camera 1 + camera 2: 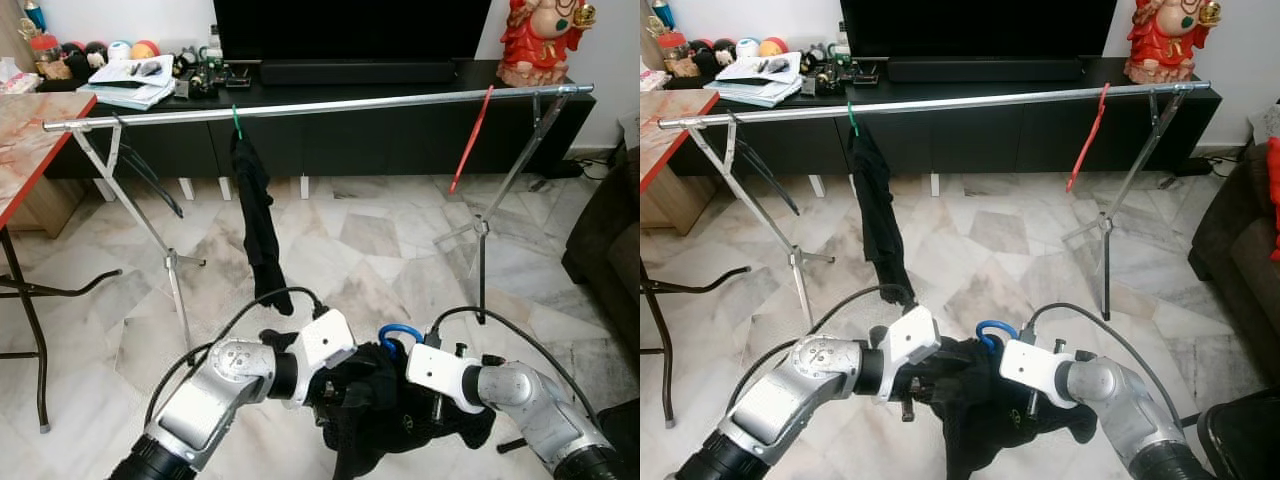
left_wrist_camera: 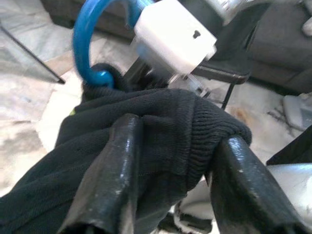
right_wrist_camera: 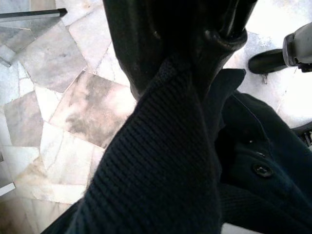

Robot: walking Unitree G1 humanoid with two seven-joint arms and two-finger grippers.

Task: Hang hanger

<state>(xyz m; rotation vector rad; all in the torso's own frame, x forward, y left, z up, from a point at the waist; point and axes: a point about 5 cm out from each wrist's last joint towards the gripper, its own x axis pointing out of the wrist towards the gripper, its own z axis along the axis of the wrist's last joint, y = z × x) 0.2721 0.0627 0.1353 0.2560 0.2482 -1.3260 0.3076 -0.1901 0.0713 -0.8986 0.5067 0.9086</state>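
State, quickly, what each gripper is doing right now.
Left gripper: open at the black garment that sits on the blue hanger.
Right gripper: shut on the same black garment.

Head stereo pair looks forward and down, sharing the clothes rail (image 1: 320, 106) and marble floor (image 1: 380, 250). Both wrist cameras sit very close on the black garment (image 2: 161, 131), facing along their fingers.
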